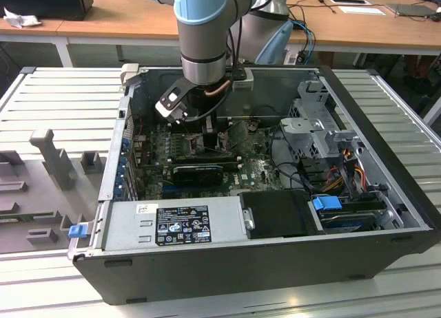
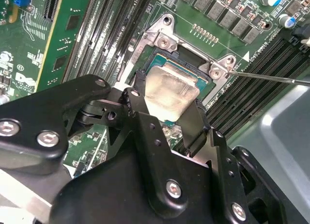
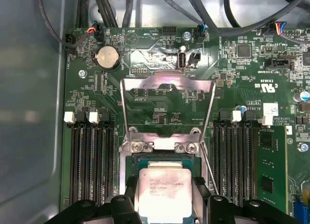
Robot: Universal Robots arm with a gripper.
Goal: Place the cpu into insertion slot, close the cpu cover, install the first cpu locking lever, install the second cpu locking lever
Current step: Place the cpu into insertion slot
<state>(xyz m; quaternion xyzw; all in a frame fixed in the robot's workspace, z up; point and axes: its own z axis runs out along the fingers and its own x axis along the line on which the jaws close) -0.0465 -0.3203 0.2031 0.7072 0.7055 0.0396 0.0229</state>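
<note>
The end effector (image 2: 167, 102) is clamped on two opposite edges of the cpu (image 3: 164, 194), which lies level over the insertion slot (image 3: 164, 159); whether it is seated I cannot tell. The cpu cover (image 3: 167, 81) stands swung open beside the slot

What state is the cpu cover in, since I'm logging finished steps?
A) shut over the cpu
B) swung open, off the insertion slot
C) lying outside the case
B: in the first wrist view the cpu cover stands swung back from the insertion slot, leaving the cpu uncovered.
</note>
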